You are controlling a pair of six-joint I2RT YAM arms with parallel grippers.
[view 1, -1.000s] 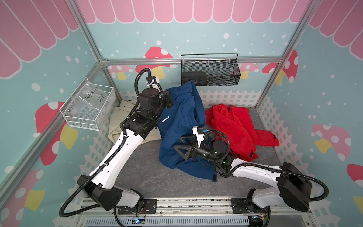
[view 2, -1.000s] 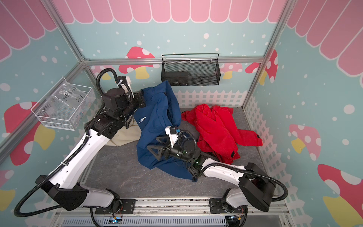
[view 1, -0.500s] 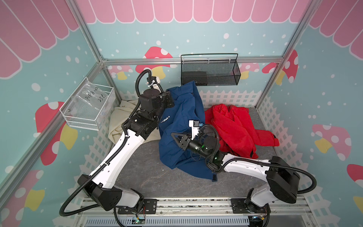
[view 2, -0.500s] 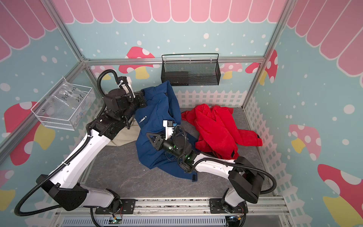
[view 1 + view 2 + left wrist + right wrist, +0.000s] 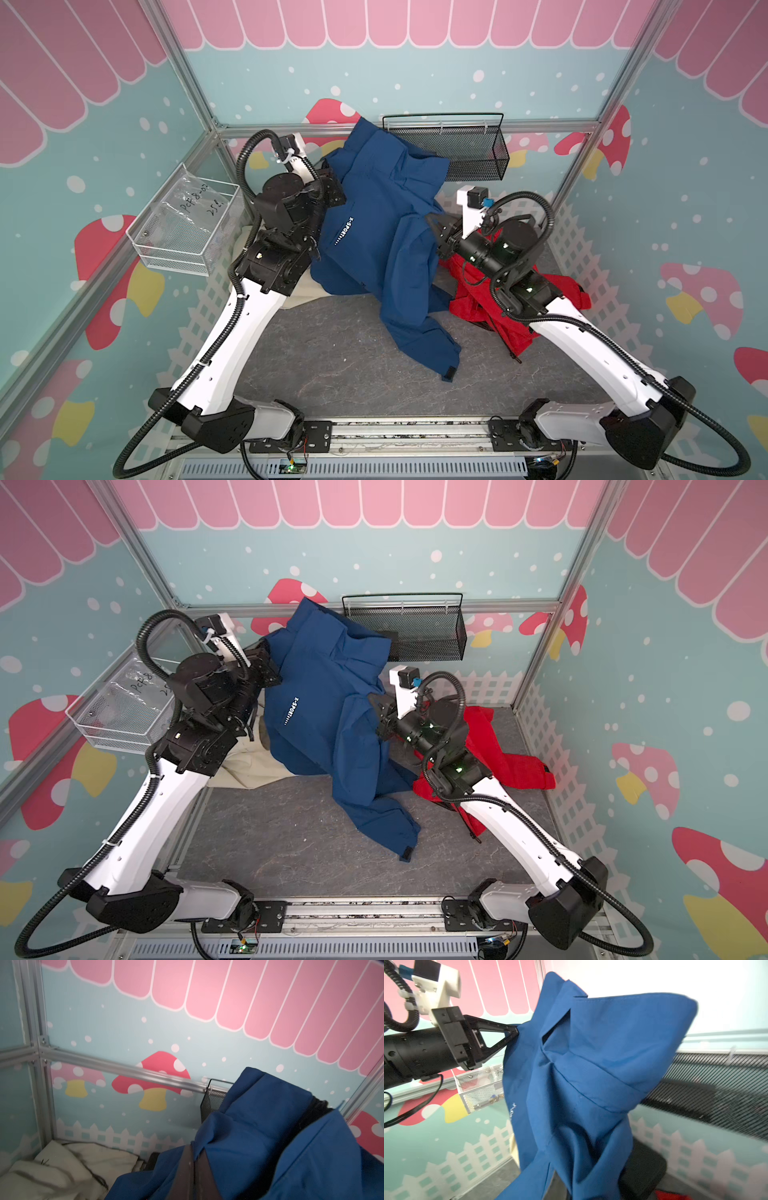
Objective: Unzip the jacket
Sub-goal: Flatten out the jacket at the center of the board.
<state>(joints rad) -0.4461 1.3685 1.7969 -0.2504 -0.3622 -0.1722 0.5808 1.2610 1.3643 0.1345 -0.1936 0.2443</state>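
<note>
Mid-cell, between my arms: blue jacket (image 5: 374, 232), hanging raised. Navy, crumpled, white X-SPORT lettering on chest. Collar end high beside black mesh basket (image 5: 457, 149), cuff lying on grey table (image 5: 324, 353). Long axis back-to-front, steeply tilted. My left claw (image 5: 513, 1032) clamped on cloth at shoulder edge. My right claw (image 5: 430, 220) pinched together at jacket's opposite edge; hold on cloth unclear.
</note>
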